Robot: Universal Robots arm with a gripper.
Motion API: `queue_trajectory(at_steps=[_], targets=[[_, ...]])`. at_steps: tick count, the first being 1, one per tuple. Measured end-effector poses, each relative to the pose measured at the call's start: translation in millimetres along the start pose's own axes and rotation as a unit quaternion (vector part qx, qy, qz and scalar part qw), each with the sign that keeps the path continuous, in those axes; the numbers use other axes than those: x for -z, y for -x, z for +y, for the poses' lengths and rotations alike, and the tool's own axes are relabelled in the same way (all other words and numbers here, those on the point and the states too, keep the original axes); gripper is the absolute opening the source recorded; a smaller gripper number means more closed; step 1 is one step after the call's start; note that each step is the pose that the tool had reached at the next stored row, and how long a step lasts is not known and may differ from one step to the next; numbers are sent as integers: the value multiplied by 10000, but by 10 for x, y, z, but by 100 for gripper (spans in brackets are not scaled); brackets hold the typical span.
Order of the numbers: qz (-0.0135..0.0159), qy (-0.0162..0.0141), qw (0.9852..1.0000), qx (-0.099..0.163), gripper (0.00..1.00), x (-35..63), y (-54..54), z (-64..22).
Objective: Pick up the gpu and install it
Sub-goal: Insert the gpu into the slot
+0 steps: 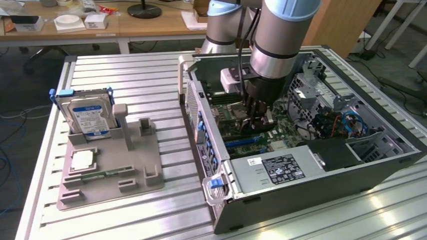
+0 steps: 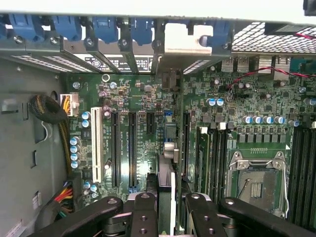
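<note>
Fingers pinching gpu edge-on, card hanging below them inside open computer case. Card's long axis runs along motherboard slots, bracket end toward rear slot covers; probably above slot, contact unclear.

No legible text on any label.

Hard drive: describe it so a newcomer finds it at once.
On the ribbed metal table, to the exterior view's left of the open computer case, lies a grey parts holder. The hard drive stands upright in the holder's far end. It alone is silver with a blue-and-white label and blue side rails; the square chip nearby lies flat.
</note>
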State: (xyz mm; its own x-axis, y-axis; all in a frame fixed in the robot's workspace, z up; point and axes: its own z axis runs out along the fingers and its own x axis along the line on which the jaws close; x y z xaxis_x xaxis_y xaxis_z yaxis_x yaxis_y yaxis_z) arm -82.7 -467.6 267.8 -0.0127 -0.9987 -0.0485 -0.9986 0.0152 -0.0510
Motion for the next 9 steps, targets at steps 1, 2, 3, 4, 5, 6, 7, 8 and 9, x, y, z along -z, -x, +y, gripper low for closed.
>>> queue_trajectory(at_steps=[1, 2, 3, 4, 5, 6, 7, 8, 9], targets=[[0, 0, 10000, 0, 27, -7, -1, 1], [1, 0, 10000, 0, 27, -14, -2, 2], [1, 0, 10000, 0, 27, -21, -2, 2], [2, 0, 10000, -1, 27, -25, -3, 7], [1, 0, 10000, -1, 27, -27, -3, 15], [0, 0, 10000, 0, 27, -29, -3, 25], [1, 0, 10000, 0, 27, -31, -3, 37], [0, 0, 10000, 0, 27, -33, -3, 47], [1, 0, 10000, 0, 27, -36, -4, 53]])
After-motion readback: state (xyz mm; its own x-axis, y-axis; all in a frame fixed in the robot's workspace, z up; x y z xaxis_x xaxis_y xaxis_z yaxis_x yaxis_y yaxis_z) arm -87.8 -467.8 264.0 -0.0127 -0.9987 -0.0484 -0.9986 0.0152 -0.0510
